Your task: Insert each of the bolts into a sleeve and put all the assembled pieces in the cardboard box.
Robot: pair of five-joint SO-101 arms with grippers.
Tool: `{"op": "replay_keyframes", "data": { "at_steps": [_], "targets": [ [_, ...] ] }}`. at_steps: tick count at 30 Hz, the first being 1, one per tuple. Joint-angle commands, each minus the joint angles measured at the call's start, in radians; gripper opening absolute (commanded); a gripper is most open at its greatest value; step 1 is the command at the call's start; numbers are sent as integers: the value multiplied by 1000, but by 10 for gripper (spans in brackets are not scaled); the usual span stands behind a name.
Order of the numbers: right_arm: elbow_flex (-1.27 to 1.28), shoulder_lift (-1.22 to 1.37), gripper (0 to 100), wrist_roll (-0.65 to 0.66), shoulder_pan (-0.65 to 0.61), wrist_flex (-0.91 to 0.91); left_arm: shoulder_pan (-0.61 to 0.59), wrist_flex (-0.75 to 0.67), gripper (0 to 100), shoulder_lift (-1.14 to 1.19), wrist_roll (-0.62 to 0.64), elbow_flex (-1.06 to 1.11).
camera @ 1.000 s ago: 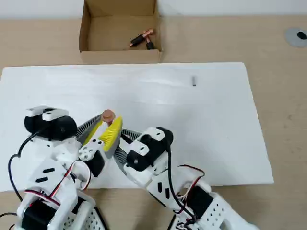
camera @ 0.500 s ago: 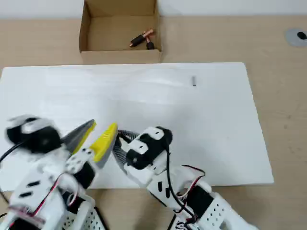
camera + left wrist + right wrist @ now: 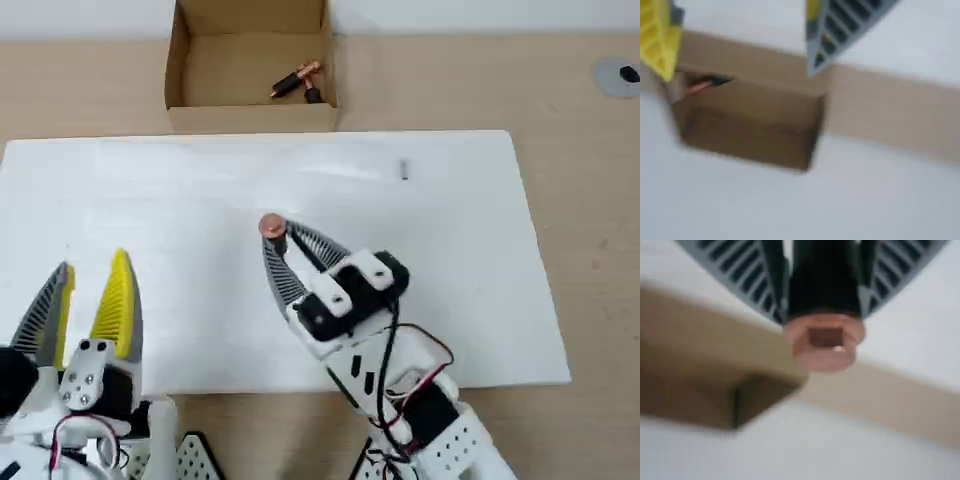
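Your left claw (image 3: 92, 260) had let go and drawn back, well away from the cardboard box (image 3: 250, 118). It stood spread wide with nothing in it. A second before, it had been up against the right claw over the white sheet (image 3: 450, 280), both of them working on the one piece.

Your right claw (image 3: 277, 235) had meanwhile swung forward, nearer the box. It was clamped on the assembled bolt and sleeve (image 3: 272, 226), with the black sleeve (image 3: 825, 285) in its grip and the copper head (image 3: 825, 342) sticking out towards the box.

I'd judge that the joining was done and the carry had begun. The piece was short of the box, over the sheet, with the box's near wall yet to clear. Other assembled pieces (image 3: 297, 80) already lay inside the box, near its right wall.
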Motion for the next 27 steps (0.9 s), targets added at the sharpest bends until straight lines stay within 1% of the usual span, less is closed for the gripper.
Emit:
{"op": "replay_keyframes", "data": {
  "at_steps": [1,5,14,19,24,27],
  "targets": [
    [-171,10,9,58,44,-84,-51,58,185,19,-11,32],
    [-403,308,9,55,108,-163,-55,81,184,7,-8,77],
    [-1069,1202,9,-124,266,-311,-55,84,184,-8,-8,81],
    [-1379,1656,9,-130,303,-381,-55,87,183,-8,-8,83],
    [-1699,2037,9,-127,334,-405,-55,92,118,-8,-15,123],
    [-1886,2227,9,-127,344,-400,-57,100,102,-8,-15,137]
  ]
}}
